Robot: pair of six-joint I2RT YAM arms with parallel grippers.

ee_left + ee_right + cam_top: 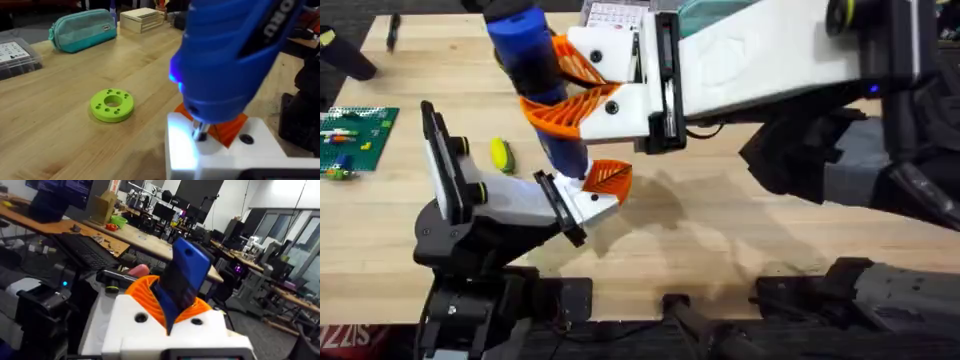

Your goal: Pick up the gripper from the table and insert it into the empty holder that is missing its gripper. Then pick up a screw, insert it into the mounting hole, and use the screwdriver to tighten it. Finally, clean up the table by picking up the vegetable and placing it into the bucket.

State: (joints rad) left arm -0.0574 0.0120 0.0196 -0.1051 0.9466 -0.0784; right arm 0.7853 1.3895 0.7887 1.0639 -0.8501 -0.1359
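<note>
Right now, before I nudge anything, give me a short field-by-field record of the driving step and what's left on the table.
right gripper: shut on the screwdriver, orange pads either side of its blue body
screwdriver tip: down on the white holder, light on at the nose
orange gripper: seated in the holder block
left gripper: under the screwdriver tip
vegetable: lying on the table, not yet cleared
green disc: flat on the table, apart from the holder
bucket: not visible

Blue screwdriver (535, 80) with a blue light, orange ribbed gripper (608, 177), white holder (582, 200), yellow-green vegetable (500, 154), bright green disc (112, 105), teal pouch (82, 31)
</note>
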